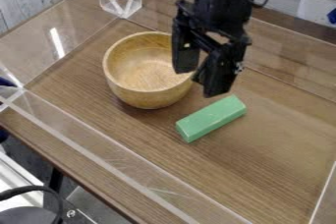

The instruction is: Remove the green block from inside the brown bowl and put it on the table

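Camera view shows the gripper (pixel 205 66) spread wide, empty beside the brown bowl (pixel 149 69), green block (pixel 211 118) lying on the table (pixel 269 154).

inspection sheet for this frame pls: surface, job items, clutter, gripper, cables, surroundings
Surface: wood-grain table, low clear acrylic walls round it.
Job's things: green block lies flat on the table, outside the bowl, right of it and apart. Bowl upright, nothing in it.
Clutter: nothing seen.
Gripper: open, fingers pointing down, holding nothing, over the bowl's right rim, above the block.
Cables: a black one at the top right of the gripper's wrist.
Surroundings: clear acrylic bracket at the far wall; dark hardware at the bottom-left corner, unclear.
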